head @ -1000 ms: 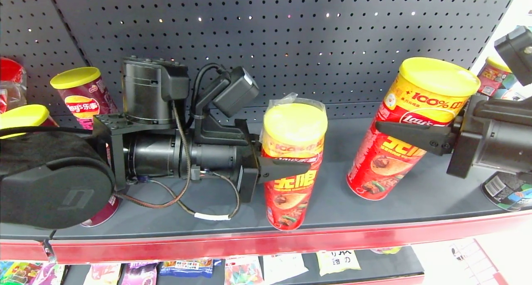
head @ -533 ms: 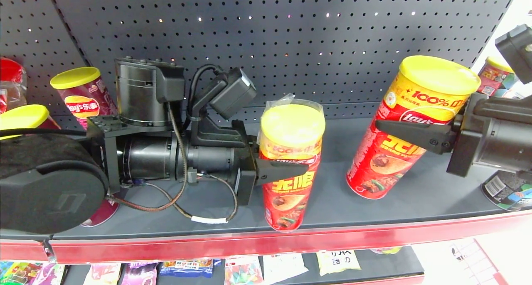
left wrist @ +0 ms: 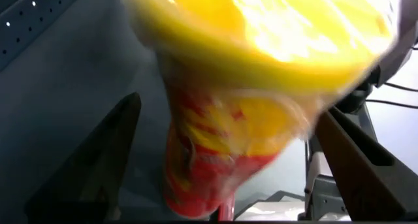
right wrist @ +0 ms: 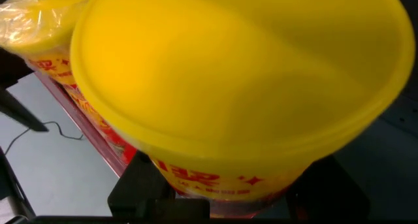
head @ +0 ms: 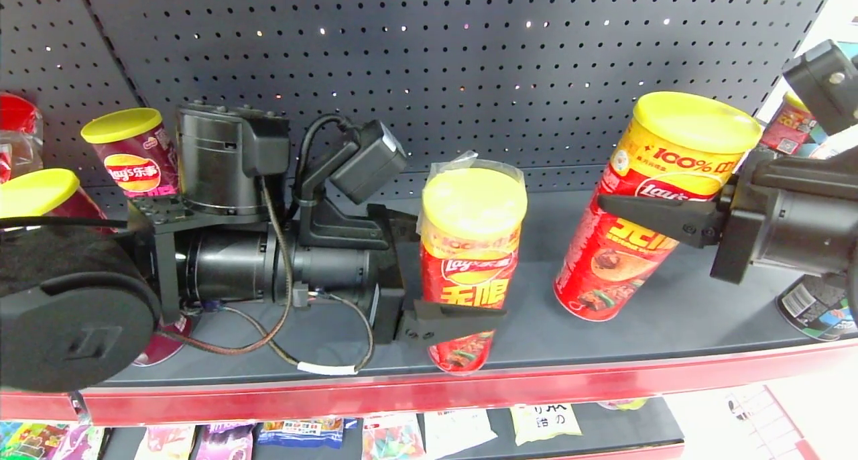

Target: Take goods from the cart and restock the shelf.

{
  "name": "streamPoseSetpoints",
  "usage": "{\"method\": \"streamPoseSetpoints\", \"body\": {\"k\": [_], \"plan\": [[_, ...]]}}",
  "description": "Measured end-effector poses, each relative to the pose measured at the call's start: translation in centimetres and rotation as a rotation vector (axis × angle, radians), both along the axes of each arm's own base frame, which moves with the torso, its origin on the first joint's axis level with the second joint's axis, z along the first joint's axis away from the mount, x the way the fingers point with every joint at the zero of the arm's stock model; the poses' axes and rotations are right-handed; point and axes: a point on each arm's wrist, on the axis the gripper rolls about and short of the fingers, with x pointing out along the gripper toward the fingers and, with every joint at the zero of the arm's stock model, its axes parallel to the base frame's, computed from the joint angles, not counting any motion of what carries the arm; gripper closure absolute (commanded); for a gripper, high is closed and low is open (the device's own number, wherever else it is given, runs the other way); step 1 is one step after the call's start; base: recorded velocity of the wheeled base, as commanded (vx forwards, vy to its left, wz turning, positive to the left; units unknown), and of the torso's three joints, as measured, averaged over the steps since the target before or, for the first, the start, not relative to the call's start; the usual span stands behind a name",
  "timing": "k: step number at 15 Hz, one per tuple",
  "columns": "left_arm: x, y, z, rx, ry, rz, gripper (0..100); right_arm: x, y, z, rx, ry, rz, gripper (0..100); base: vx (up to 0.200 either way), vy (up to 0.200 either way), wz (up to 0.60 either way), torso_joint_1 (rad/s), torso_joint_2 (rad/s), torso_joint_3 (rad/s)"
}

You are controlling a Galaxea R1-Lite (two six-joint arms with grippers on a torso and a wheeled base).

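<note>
While left end effector (head: pixel 462 269) gapes around the upright can (head: pixel 473 202), right end effector (head: pixel 637 202) clamps the tilted can (head: pixel 613 269).

Counting it up: two big red chip cans (head: pixel 472 245) on the shelf (head: pixel 670 329), two maroon cans (head: pixel 134 155) at the left, one more red can (head: pixel 794 121) far right.

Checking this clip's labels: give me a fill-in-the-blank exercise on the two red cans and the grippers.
1. The right gripper grips a can that is ____, not upright.
2. The left gripper stands ____ around the middle can.
3. Both cans' lids are ____.
Missing words: tilted; open; yellow.
</note>
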Motion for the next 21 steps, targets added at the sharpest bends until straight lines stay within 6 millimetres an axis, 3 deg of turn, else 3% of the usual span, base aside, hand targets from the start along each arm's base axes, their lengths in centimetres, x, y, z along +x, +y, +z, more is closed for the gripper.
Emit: {"method": "streamPoseSetpoints", "body": {"k": [6, 11, 16, 21], "plan": [[-3.2, 4.1, -2.3, 0.053, 0.069, 0.052, 0, 3.9, 2.1, 1.1, 0.006, -0.010, 0.004, 100, 0.000, 0.000, 0.00, 0.000, 0.00, 0.000], [-5.9, 7.6, -3.2, 0.064, 0.075, 0.134, 0, 7.4, 4.6, 0.4, -0.008, 0.019, 0.024, 100, 0.000, 0.000, 0.00, 0.000, 0.00, 0.000], [-7.4, 9.4, -3.2, 0.055, 0.055, 0.188, 0, 10.2, 6.9, 0.0, -0.007, 0.021, 0.043, 100, 0.000, 0.000, 0.00, 0.000, 0.00, 0.000], [-7.5, 10.2, -2.8, 0.040, 0.036, 0.230, 0, 12.4, 8.3, -0.8, -0.012, 0.031, 0.045, 100, 0.000, 0.000, 0.00, 0.000, 0.00, 0.000]]}}
